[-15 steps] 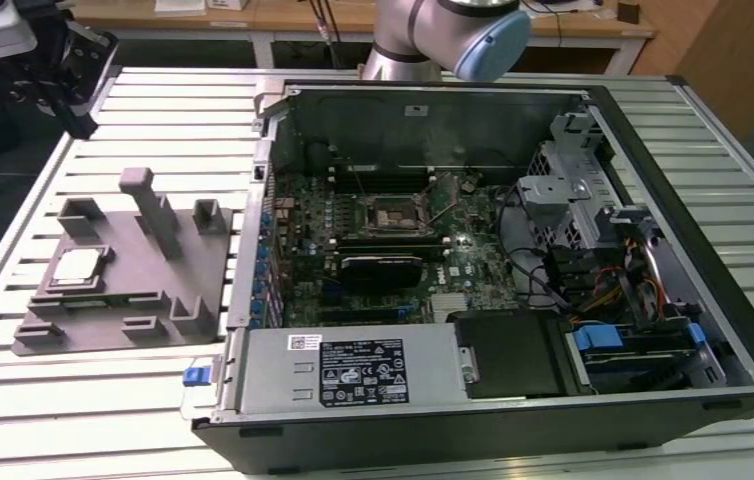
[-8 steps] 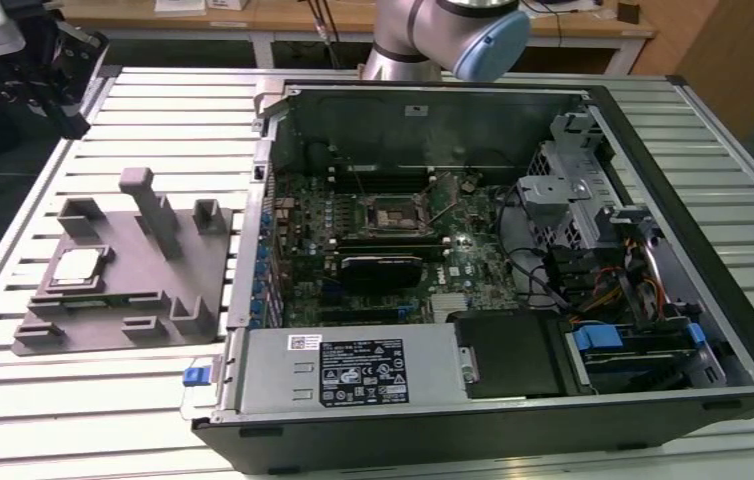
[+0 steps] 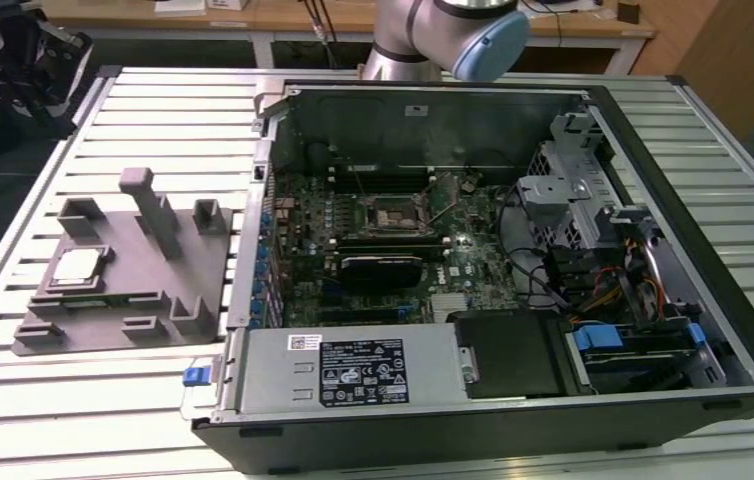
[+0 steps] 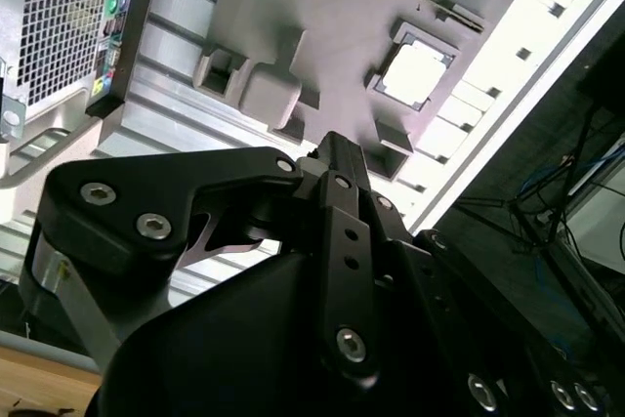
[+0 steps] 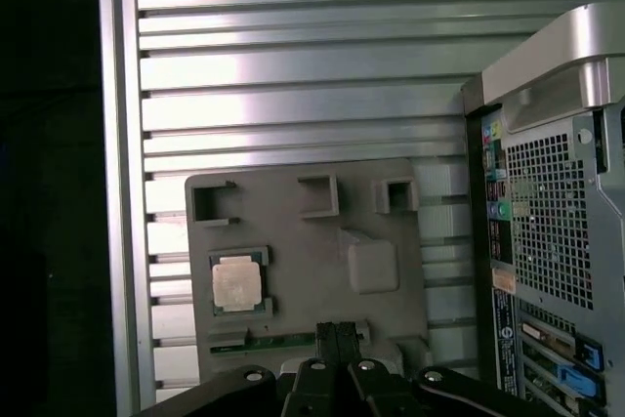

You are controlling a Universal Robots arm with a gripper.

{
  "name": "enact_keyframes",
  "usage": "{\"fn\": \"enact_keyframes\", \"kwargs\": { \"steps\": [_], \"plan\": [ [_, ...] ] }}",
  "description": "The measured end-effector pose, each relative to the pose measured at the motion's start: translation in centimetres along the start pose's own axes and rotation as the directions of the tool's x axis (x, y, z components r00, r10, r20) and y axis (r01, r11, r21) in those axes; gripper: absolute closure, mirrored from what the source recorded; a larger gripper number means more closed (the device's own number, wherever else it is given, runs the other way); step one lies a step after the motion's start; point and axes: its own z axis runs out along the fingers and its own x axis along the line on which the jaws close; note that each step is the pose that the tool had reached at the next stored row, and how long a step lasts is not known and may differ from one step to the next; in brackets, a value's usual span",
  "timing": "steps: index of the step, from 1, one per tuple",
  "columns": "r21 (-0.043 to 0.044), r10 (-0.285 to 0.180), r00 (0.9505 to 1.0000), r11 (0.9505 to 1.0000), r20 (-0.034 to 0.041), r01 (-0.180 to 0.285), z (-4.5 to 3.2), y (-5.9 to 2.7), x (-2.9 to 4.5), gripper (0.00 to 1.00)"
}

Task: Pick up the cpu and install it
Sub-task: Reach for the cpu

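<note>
gripper (image 5: pixel 337 331): i read the fingertips as pressed together with nothing between them. it hangs over the fixture's near edge, well above it and apart from the cpu.
cpu (image 3: pixel 80 264): lies flat, pale metal top up, in a square pocket of the fixture, on the exterior view's left. both wrist views show it bare and clear of the fingers.
fixture (image 3: pixel 137 290): grey plate with upright blocks, just beside the case. i take the pocket's job to be holding the chip square and level for a top-down grasp.
case (image 3: pixel 697 150): on its side with the panel off, so the board faces up. that leaves the socket (image 3: pixel 387 212) reachable from above. the socket sits near the board's middle, and i can't tell whether its frame is open.
table (image 3: pixel 150 110): ribbed aluminium slats, bright with glare.
room: wooden benches (image 3: pixel 284 15) behind the arm (image 3: pixel 444 30), dark floor and cables at the sides.
</note>
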Motion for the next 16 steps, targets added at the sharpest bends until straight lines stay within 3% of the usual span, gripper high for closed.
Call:
{"fn": "enact_keyframes", "kwargs": {
  "steps": [9,16],
  "plan": [
    [0.0,0.0,1.0,1.0,0.0001,0.0,0.11,-0.48,1.75,0.89],
    [-0.0001,0.0,1.0,1.0,0.0001,0.0,0.15,-0.64,3.75,0.89]
  ]
}}
